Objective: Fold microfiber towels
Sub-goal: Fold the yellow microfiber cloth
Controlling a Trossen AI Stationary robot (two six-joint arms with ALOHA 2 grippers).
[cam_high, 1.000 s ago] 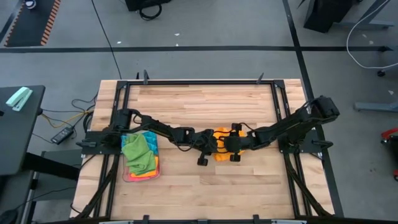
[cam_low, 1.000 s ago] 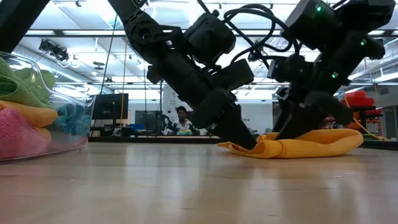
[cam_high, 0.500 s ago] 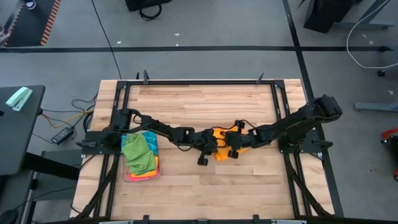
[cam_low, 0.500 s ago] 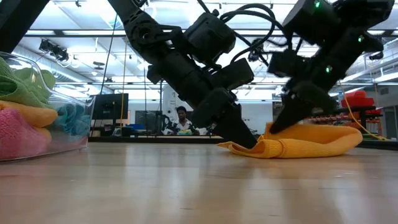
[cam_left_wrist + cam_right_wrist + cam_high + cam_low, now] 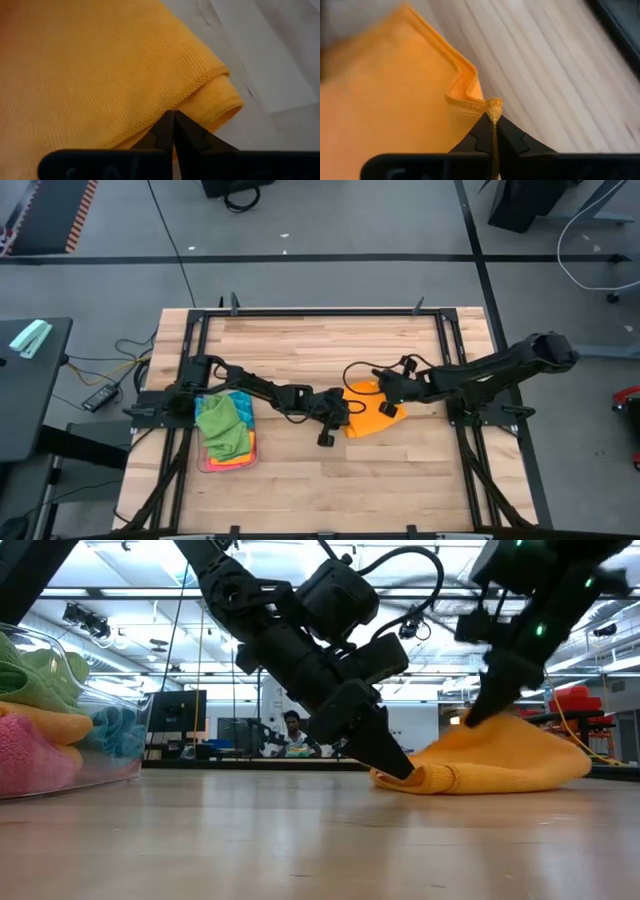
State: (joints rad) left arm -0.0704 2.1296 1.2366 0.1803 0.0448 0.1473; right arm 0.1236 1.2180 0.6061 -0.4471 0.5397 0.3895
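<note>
An orange microfiber towel (image 5: 366, 416) lies at the table's middle, folded, with one part raised like a tent (image 5: 510, 750). My left gripper (image 5: 341, 416) is shut at the towel's left end, down at the tabletop (image 5: 398, 771). My right gripper (image 5: 391, 406) is shut on the towel's raised part (image 5: 478, 716). Green, orange, pink and blue towels (image 5: 224, 428) are piled in a clear tray at the left. My left gripper has its shut fingertips on the towel's hemmed edge (image 5: 161, 111), beside a folded corner (image 5: 225, 102). It slants down from the table's left. That end of the towel (image 5: 415, 778) stays on the table. My right gripper pinches a bunched bit of the towel's hemmed edge (image 5: 494, 106) at its fingertips, slanting down from the table's right. That part is lifted clear, and the cloth slopes down from it to the table on both sides.
The clear plastic tray (image 5: 204, 463) with the towel pile stands at the table's left, also seen close by in the low view (image 5: 110, 762). A black frame (image 5: 320, 311) runs round the wooden tabletop. Bare wood lies near and far of the orange towel.
My right gripper has shut on the orange towel's edge, then gone up and toward the table's right edge, rolling as it went. That part of the towel has risen into a peak and spread rightward. The end under my left gripper has stayed on the table.
</note>
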